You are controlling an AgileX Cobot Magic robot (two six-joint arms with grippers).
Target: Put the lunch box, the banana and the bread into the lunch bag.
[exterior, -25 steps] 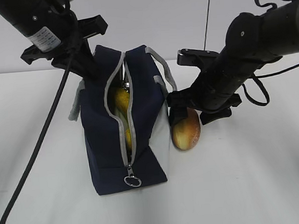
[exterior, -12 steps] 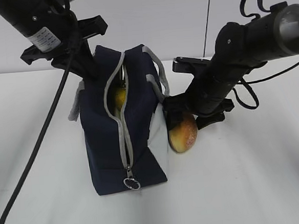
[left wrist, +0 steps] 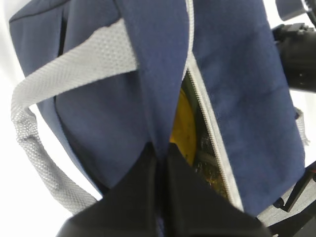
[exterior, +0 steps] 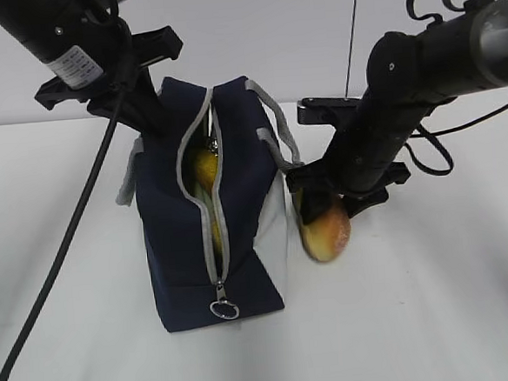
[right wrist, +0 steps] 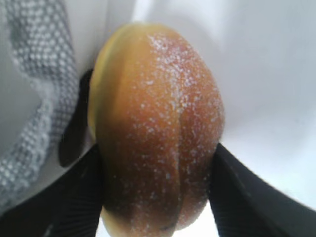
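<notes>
The navy lunch bag (exterior: 237, 200) stands in the middle with its zipper open along the top. The yellow banana (exterior: 205, 169) (left wrist: 181, 128) shows inside the opening. I cannot make out the lunch box. My left gripper (left wrist: 160, 154) (exterior: 148, 111) is shut on the navy fabric edge of the bag's opening, at the far end. The golden-brown bread (exterior: 324, 225) (right wrist: 158, 123) is just right of the bag's white end panel (exterior: 274, 233). My right gripper (exterior: 326, 201) (right wrist: 158, 195) is shut on it, one black finger pressing each side.
Grey strap handles (exterior: 275, 124) (left wrist: 54, 79) hang on both sides of the bag, and the right one lies close to the right gripper. The metal ring pull (exterior: 225, 309) sits at the near end. White table (exterior: 420, 318) spreads around.
The right gripper's jaws have closed onto the bread. The bread has shifted slightly right, away from the bag's end panel, and looks blurred. The left gripper and bag have stayed put.
</notes>
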